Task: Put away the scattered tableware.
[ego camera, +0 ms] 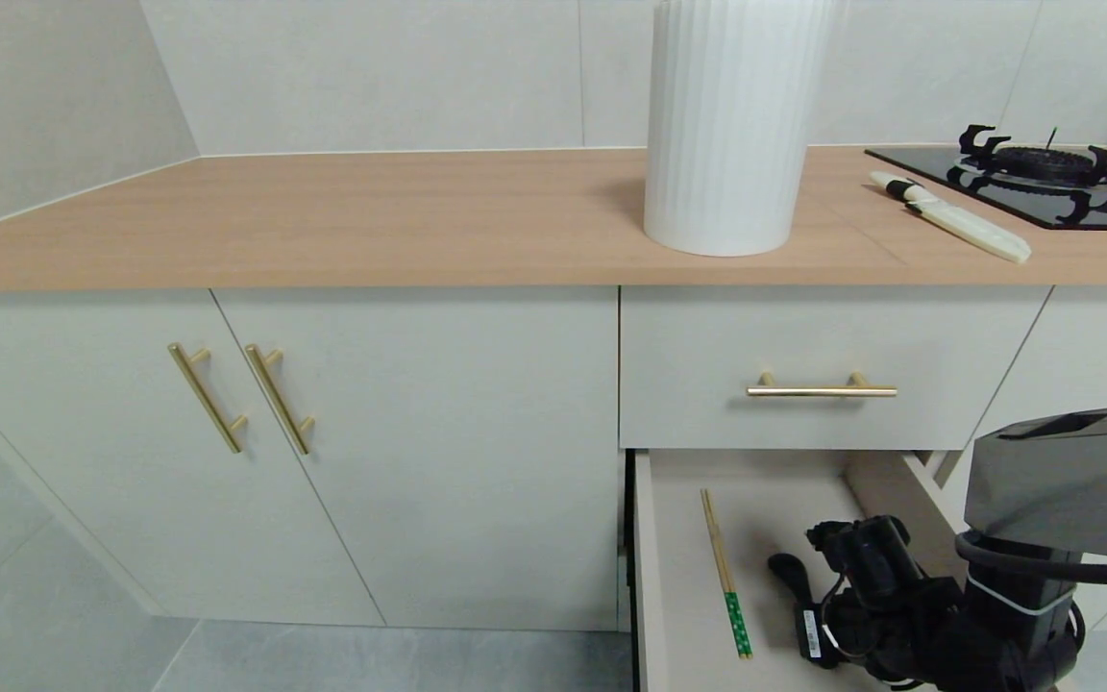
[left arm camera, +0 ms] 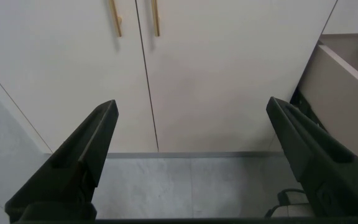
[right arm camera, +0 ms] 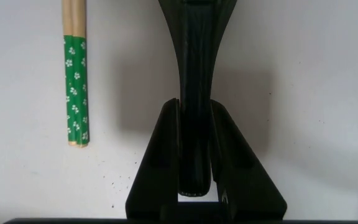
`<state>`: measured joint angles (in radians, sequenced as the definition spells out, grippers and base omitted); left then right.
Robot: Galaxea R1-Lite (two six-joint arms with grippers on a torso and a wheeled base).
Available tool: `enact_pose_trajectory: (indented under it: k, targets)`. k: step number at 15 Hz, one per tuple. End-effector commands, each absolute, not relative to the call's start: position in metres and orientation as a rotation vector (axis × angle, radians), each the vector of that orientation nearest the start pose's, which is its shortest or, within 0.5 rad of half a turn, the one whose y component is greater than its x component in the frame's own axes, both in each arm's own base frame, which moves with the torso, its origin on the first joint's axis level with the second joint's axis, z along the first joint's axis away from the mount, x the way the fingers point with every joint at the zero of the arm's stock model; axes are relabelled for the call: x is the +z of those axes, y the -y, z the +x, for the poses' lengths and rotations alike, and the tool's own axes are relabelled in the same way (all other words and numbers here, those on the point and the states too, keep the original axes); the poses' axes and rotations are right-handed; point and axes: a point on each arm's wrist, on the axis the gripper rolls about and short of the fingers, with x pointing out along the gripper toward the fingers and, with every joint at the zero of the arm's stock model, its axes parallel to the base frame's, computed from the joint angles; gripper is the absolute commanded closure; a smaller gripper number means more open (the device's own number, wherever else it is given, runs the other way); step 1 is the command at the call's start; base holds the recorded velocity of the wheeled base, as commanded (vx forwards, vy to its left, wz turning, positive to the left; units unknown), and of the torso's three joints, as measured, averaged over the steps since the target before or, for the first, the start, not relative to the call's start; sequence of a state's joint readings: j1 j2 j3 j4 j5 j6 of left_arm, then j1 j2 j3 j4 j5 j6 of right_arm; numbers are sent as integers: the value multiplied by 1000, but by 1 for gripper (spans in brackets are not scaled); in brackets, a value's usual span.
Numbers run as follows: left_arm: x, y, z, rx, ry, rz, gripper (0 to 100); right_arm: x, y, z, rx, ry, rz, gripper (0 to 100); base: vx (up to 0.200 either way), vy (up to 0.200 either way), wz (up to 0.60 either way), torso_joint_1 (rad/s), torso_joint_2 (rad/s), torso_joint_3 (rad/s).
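the open drawer (ego camera: 651, 577) is at the bottom of the head view, a bit right of the middle. it is pulled out and has a pale floor inside. a pair of chopsticks (ego camera: 726, 577) lies flat on that floor. the two sticks are side by side and touching, and their near ends are green with little white flowers.

just to the right of the chopsticks in the head view is a long black tool (ego camera: 789, 569) with a round end, maybe a spoon. it does not touch the chopsticks. the right gripper (right arm camera: 194, 109) is in the drawer too. its two black fingers (right arm camera: 165, 134) are pressed in on the thin handle of the black tool, one on each side. i cannot tell if the tool rests on the drawer floor.

the left gripper (left arm camera: 191, 109) has its fingers spread far apart with nothing between them. it faces two pale cupboard doors (left arm camera: 216, 68) and the grey floor (left arm camera: 191, 186).

above the open drawer is a closed drawer with a gold handle (ego camera: 821, 389). the brown counter (ego camera: 371, 216) runs across the middle of the head view. a tall white pot (ego camera: 731, 125) with ribs stands on it, at the top of the frame. a pale knife (ego camera: 957, 216) lies on the counter to the right of the pot, next to a black stove (ego camera: 1044, 173) in the upper right corner.
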<state>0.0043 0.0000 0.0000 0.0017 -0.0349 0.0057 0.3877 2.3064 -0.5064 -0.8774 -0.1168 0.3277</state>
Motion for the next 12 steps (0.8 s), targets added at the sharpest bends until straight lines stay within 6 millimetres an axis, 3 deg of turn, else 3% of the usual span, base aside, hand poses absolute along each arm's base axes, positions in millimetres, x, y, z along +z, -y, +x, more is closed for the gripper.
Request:
enact_pose_trajectory:
  k: [1, 2, 3, 12]
  targets:
    - [75, 1, -23, -31, -1, 6, 0, -47, -110, 276, 97, -918, 73, 100, 0, 0, 0, 0, 0, 0]
    - [75, 1, -23, -32, -1, 6, 0, -46, -110, 277, 98, -912, 75, 100, 0, 0, 0, 0, 0, 0]
    - [75, 1, -23, -31, -1, 6, 0, -46, -110, 277, 100, -907, 77, 0, 0, 0, 0, 0, 0, 0]
    - [75, 1, -23, -31, -1, 6, 0, -45, -109, 277, 98, -905, 78, 0, 0, 0, 0, 0, 0, 0]
